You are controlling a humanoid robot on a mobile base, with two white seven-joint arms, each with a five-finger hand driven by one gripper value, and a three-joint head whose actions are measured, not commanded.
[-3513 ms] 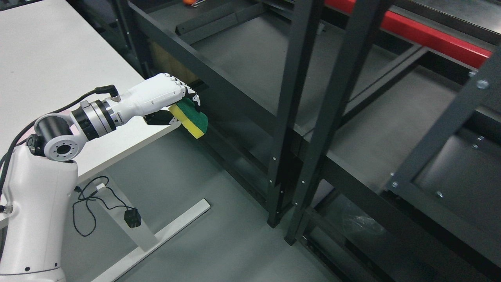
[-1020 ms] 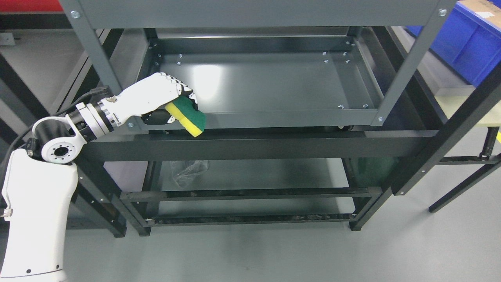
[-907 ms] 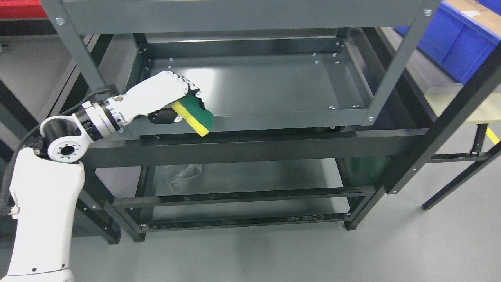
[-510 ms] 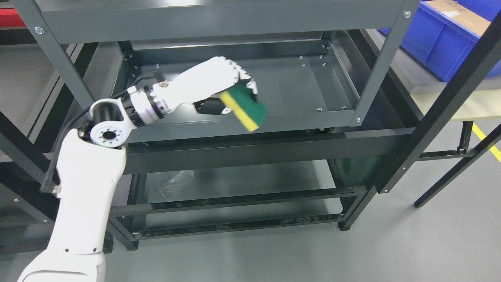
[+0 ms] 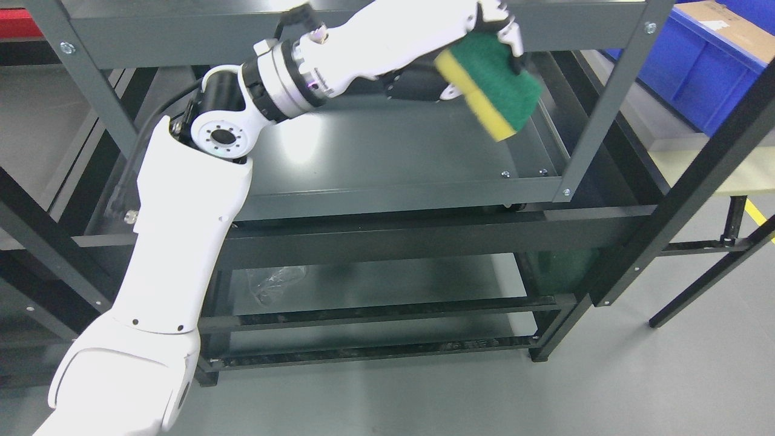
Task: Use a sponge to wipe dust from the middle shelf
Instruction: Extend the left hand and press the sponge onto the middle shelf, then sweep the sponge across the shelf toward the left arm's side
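1. Head view: the left hand (image 5: pixel 448 36) was clenched around a green-and-yellow sponge (image 5: pixel 493 97), held in the air above the far right part of the middle shelf (image 5: pixel 387 154), not visibly touching it.
2. The sponge hung tilted, green scouring face toward the camera, close to the right front upright (image 5: pixel 605 103) of the dark metal rack.
3. Risk, as I judged it: lowering from here could knock the sponge or wrist against that upright or the upper shelf edge (image 5: pixel 181 30), loosening the grip.
4. The right arm was out of view.
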